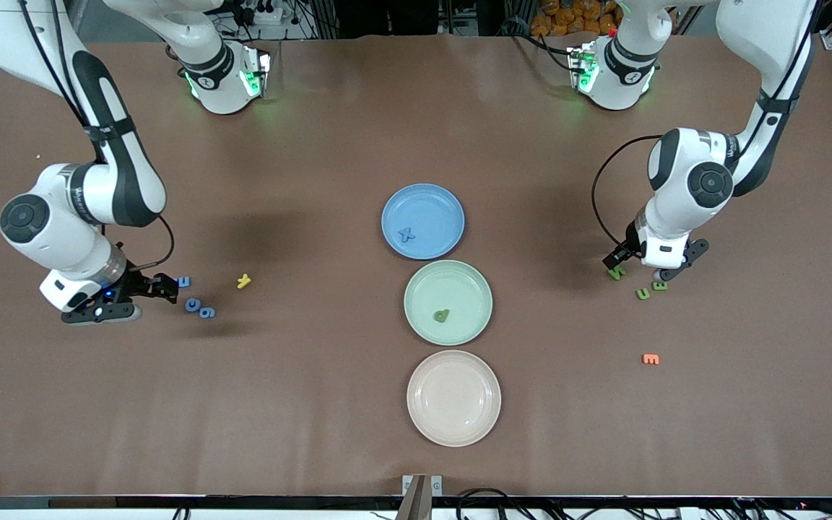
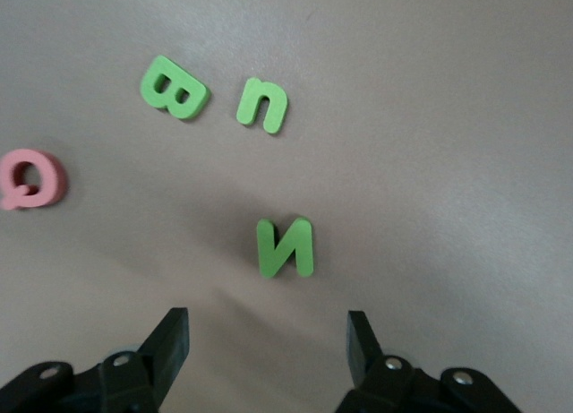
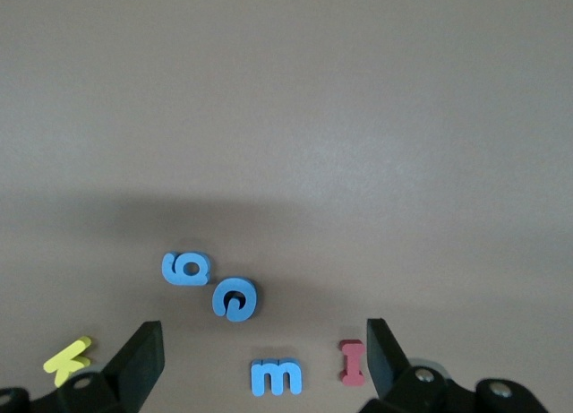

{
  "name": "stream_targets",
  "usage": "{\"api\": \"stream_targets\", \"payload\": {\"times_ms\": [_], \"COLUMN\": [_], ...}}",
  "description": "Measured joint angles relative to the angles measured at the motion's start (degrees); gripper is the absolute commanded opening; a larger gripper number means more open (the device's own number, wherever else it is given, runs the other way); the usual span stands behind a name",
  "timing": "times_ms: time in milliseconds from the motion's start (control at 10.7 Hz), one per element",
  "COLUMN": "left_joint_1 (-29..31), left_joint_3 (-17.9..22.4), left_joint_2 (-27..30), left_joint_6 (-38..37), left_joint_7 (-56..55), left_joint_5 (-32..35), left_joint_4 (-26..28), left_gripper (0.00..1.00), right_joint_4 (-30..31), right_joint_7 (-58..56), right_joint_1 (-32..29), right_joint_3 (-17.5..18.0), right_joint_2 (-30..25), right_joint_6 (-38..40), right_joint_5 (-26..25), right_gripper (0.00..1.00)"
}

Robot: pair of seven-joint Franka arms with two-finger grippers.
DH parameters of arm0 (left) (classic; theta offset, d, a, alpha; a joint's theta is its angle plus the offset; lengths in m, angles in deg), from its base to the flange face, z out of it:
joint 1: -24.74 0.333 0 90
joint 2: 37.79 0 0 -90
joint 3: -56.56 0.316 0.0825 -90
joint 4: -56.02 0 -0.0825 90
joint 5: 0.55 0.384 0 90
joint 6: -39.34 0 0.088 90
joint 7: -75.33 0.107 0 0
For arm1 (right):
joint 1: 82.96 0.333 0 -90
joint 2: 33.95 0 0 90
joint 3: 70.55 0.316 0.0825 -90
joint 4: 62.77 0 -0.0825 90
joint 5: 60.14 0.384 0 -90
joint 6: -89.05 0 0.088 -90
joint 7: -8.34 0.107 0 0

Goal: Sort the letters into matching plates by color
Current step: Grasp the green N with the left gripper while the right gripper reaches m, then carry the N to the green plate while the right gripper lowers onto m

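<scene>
Left gripper (image 2: 269, 341) low over the bench (image 1: 315, 404) at the left arm's end, fingers (image 2: 170, 341) spread apart, gripping nothing. A green N (image 2: 286, 247) lies flat on the bench just off the fingertips, in line with the gap between them, not touched. A green B (image 2: 174, 88) and a green n (image 2: 262, 105) lie side by side near it; a pink Q (image 2: 31, 180) sits apart from them, partly cut off at the frame edge

Right gripper (image 3: 260, 359) low over the bench at the right arm's end, fingers wide apart, empty. Near its fingertips: a blue m (image 3: 276, 376), a small red piece (image 3: 352, 361) beside one finger, a blue 6 (image 3: 186, 269) touching a blue round letter (image 3: 235, 299), a yellow letter (image 3: 67, 360) beside the other finger

Mid-bench, three plates in a row: blue plate (image 1: 423, 195) nearest the robots with one blue letter (image 1: 406, 234) in it; green plate (image 1: 448, 274) next with one green letter (image 1: 442, 315); beige plate (image 1: 453, 433) nearest the front camera. An orange letter (image 1: 651, 359) lies alone, nearer the front camera than the green ones
</scene>
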Motion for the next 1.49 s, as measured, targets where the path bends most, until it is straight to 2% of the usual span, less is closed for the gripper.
{"api": "stream_targets", "payload": {"times_ms": [374,747,934,1027,1121,1214,1401,1494], "left_joint_1": [0.51,1.38,1.98,2.05,2.04,2.00,1.98,1.97], "left_joint_3": [0.13,0.27,0.27,0.27,0.25,0.23,0.21,0.11], "left_joint_2": [-3.87,-5.89,-7.23,-7.52,-7.52,-7.52,-7.42,-7.26], "left_joint_6": [6.46,10.93,12.49,12.75,12.77,12.77,12.79,12.73], "left_joint_7": [-0.05,-0.05,-0.05,-0.05,-0.01,0.14,1.95,3.35], "left_joint_5": [-0.13,-0.13,-0.13,-0.13,-0.13,-0.13,-0.11,-0.11], "left_joint_4": [0.48,0.49,0.49,0.45,0.37,0.34,0.23,0.04], "left_gripper": [0.81,0.81,0.79,0.70,0.57,0.27,0.20,0.03], "right_joint_4": [5.46,7.57,8.32,8.41,8.41,8.41,8.41,8.41], "right_joint_7": [0.00,0.00,-0.01,-0.01,-0.01,-0.02,-0.02,-0.02], "right_joint_1": [-2.08,-4.13,-4.44,-4.61,-4.80,-4.92,-4.97,-4.97], "right_joint_3": [1.89,3.15,3.19,3.24,3.27,3.28,3.35,3.39], "right_joint_2": [-0.03,0.16,1.48,2.53,3.31,3.88,4.68,5.14], "right_joint_6": [-2.99,-3.51,-6.25,-7.50,-8.10,-8.50,-9.88,-10.38], "right_joint_5": [0.01,0.01,0.01,0.01,0.01,0.01,0.01,0.01], "right_gripper": [1.00,1.00,1.00,1.00,1.00,1.00,1.00,1.00]}}
